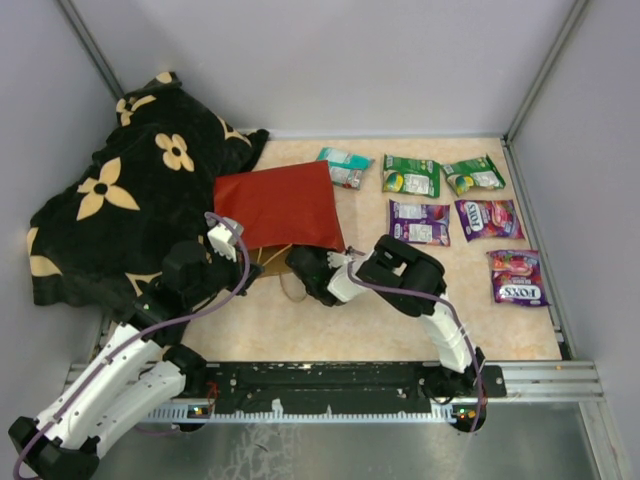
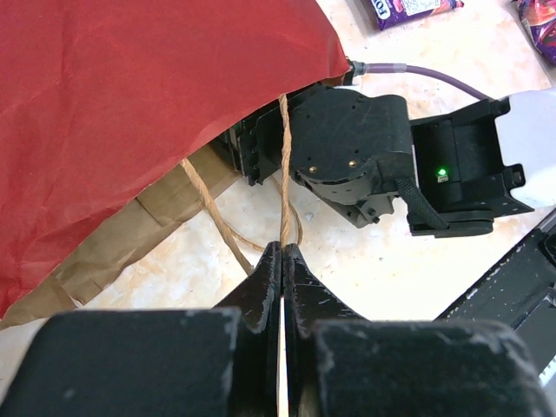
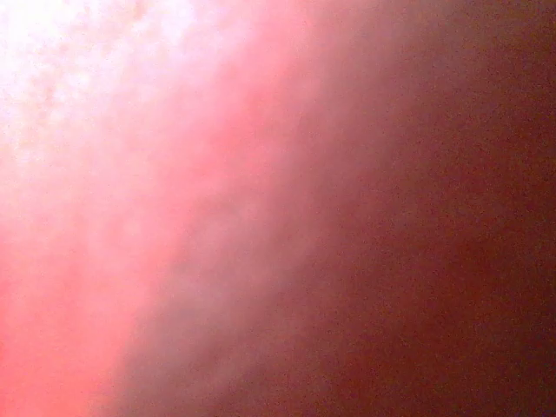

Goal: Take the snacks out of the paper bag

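The red paper bag [image 1: 278,205] lies flat, its brown-lined mouth toward the arms. My left gripper [image 2: 283,252] is shut on one of its thin cord handles [image 2: 283,174], just in front of the mouth. The right arm's wrist [image 1: 325,272] reaches into the mouth. Its fingers are hidden inside, and the right wrist view is only a red blur. Out on the table lie snacks: a teal packet [image 1: 344,166], two green ones [image 1: 411,175] [image 1: 474,175], two purple ones [image 1: 419,221] [image 1: 489,218] and a pink-red one [image 1: 517,275].
A black blanket [image 1: 130,200] with cream flowers is heaped at the back left, touching the bag. Grey walls close in the table on three sides. The arms' metal rail [image 1: 340,380] runs along the near edge.
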### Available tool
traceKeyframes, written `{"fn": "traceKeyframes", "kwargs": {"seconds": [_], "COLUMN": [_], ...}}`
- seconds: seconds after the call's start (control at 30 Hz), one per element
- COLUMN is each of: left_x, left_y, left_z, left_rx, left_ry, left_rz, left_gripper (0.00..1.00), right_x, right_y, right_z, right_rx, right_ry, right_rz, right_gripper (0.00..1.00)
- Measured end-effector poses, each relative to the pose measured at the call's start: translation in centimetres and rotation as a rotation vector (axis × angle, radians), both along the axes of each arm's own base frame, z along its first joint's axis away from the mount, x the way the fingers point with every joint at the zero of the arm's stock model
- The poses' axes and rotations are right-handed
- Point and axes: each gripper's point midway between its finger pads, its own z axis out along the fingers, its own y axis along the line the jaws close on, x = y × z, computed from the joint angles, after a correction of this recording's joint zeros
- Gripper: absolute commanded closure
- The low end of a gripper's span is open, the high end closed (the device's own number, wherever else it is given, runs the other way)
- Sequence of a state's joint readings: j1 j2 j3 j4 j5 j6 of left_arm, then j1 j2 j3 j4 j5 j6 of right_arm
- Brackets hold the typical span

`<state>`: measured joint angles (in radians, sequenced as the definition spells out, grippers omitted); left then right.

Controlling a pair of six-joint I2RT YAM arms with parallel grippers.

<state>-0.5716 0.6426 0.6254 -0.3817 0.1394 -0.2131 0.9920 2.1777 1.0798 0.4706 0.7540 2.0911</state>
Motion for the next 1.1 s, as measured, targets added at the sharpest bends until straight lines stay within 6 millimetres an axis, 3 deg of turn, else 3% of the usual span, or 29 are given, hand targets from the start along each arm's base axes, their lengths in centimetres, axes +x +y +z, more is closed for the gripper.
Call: {"fn": "traceKeyframes", "kwargs": {"seconds": [0.3, 0.53, 0.77, 0.93, 1.1], "left_x": [0.0, 0.0, 0.0, 0.0, -0.1], "left_y": [0.0, 0.0, 0.0, 0.0, 0.1], "left_z": [-0.1, -0.1, -0.1, -0.2, -0.3], "left_rx": [0.002, 0.002, 0.003, 0.005, 0.006], "left_ry": [0.003, 0.003, 0.004, 0.007, 0.010], "left_rz": [0.000, 0.000, 0.001, 0.001, 0.000], "left_gripper": [1.00, 1.00, 1.00, 1.00, 1.00], "right_x": [-3.1, -8.3, -14.3, -17.8, -19.5], "right_y": [-0.8, 0.8, 2.3, 1.1, -3.1], "right_z": [0.2, 0.3, -0.2, 0.1, -0.1], "right_rx": [-0.068, -0.179, -0.337, -0.541, -0.909], "right_ry": [-0.014, -0.004, 0.055, -0.018, -0.065], "right_rz": [0.173, 0.485, 0.910, 1.165, 1.308], "right_gripper": [1.00, 1.00, 1.00, 1.00, 1.00]}}
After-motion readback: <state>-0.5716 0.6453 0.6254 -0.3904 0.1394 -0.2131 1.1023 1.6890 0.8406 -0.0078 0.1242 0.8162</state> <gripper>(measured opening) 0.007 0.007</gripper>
